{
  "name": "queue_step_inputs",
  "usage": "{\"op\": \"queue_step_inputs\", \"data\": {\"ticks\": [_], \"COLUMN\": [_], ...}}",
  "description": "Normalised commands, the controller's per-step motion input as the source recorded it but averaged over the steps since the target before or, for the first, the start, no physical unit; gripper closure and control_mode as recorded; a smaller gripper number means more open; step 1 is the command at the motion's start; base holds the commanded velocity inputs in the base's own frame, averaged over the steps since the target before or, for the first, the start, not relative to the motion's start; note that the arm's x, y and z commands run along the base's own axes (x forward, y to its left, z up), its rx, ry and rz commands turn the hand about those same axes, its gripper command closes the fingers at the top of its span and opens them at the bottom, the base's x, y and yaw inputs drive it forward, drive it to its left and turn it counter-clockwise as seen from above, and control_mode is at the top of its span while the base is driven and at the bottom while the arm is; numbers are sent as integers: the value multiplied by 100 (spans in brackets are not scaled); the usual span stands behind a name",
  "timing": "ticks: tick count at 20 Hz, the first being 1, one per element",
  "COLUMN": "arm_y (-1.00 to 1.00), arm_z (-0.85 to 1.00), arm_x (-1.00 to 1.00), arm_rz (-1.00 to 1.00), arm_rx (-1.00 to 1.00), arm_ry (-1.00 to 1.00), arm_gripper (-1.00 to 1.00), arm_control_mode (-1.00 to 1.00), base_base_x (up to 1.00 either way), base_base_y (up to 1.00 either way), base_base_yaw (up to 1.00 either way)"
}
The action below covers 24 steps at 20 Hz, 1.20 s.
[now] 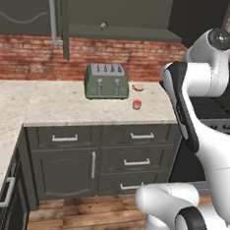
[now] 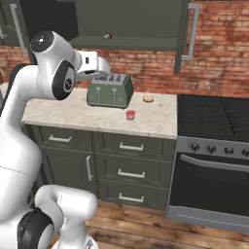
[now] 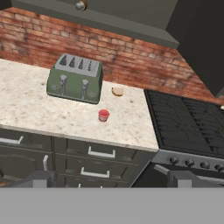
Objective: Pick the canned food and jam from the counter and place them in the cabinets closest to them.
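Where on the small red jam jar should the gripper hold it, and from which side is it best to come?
Probably grip the jam around its round side wall, below the paler rim, coming from above or from the counter's front edge. It stands upright and alone; the toaster sits behind and to its left and the tan disc behind, both apart from it.

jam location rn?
The jam stands on the counter, in front of and to the right of the green toaster, nearer the front edge than the tan disc, stove side.
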Motion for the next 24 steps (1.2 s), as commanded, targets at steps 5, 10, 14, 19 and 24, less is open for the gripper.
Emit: {"op": "queue_step_inputs", "data": {"ticks": [5,10,14,19,24], "arm_y": [0,0,0,0,0], "arm_z": [0,0,0,0,0], "arm_x": [0,0,0,0,0], "arm_rz": [0,0,0,0,0], "arm_rx": [0,0,0,0,0], "arm_ry": [0,0,0,0,0], "arm_gripper": [-100,-100,-100,-100,-100], "arm_control_mode": [100,100,100,100,100], "base_base_x": [0,0,1,24,43], "base_base_y": [40,2,0,0,0], "base_base_yaw": [-2,0,0,0,0]}}
